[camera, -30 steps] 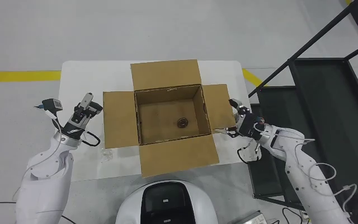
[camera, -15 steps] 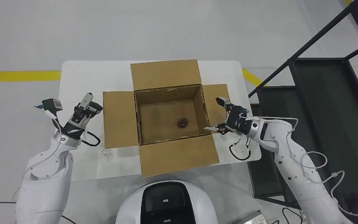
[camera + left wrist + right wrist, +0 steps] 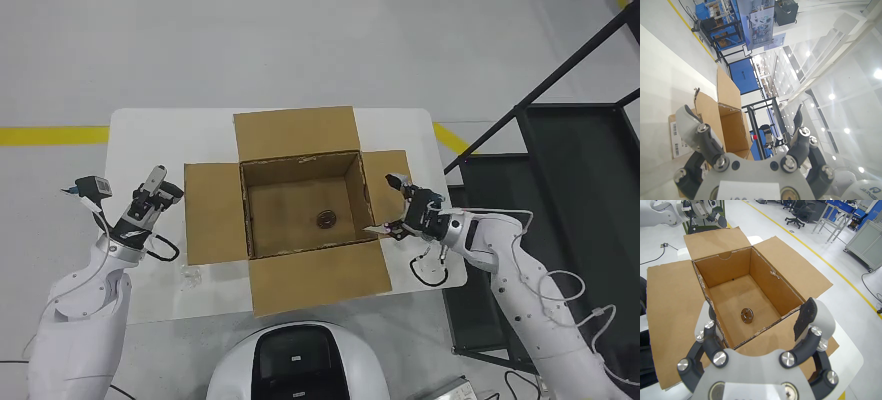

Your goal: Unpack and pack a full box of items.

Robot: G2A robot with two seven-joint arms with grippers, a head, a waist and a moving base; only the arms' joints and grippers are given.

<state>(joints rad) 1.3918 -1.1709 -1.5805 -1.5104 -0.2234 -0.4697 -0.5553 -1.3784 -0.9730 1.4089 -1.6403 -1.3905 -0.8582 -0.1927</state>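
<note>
Right gripper [image 3: 383,206], fingers spread wide, poised over right flap at rim of open cardboard box [image 3: 298,134]. Left gripper [image 3: 158,186], fingers likewise spread, raised above white table [image 3: 150,135] just beside left flap. Round metal disc [image 3: 747,315] with holes, flat on box floor.

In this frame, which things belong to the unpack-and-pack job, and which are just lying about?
Job: cardboard box, flaps open; metal disc on its floor; right gripper, open above the right flap; left gripper, open beside the box.
Just about: white table; black rack; yellow floor line.
</note>
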